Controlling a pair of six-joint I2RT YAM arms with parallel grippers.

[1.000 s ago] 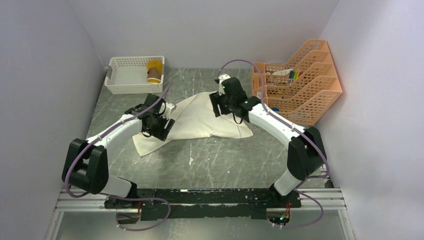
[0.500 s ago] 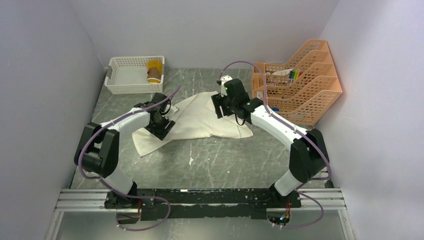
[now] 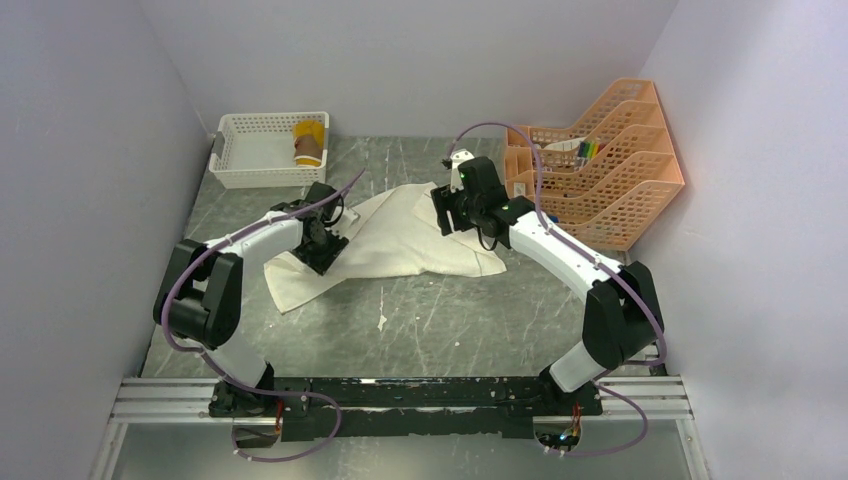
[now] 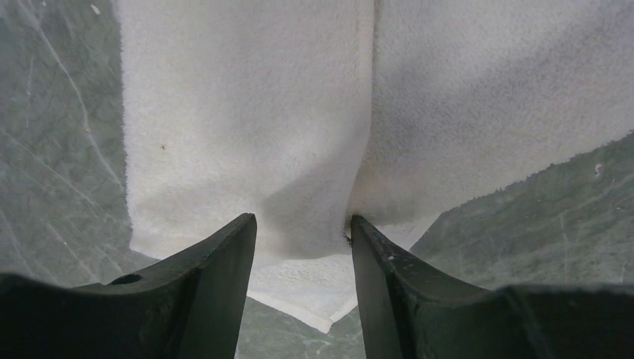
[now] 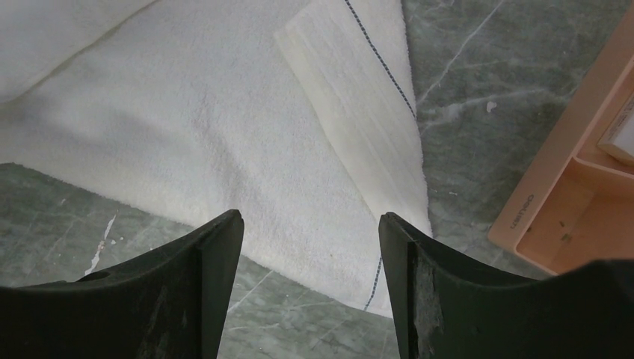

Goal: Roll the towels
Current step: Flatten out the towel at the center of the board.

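The cream towel (image 3: 400,235) lies spread and partly folded on the grey marble table. My left gripper (image 3: 322,243) hangs low over its left part. In the left wrist view that gripper (image 4: 303,221) is open, and a raised fold of the towel (image 4: 247,112) reaches between the fingers and touches the right one. My right gripper (image 3: 450,212) hovers over the towel's right end. It is open (image 5: 310,217), above the hemmed corner with the blue stitched line (image 5: 381,82), and holds nothing. The mustard-yellow and brown towel (image 3: 309,142) sits rolled in the basket.
A white lattice basket (image 3: 255,165) stands at the back left. An orange tiered file rack (image 3: 600,170) fills the back right, and its corner (image 5: 576,202) is close to my right gripper. Walls close in on both sides.
My left arm has swung its elbow away from the left wall, with the gripper staying over the towel's left part. My right gripper has shifted slightly rightward toward the rack.
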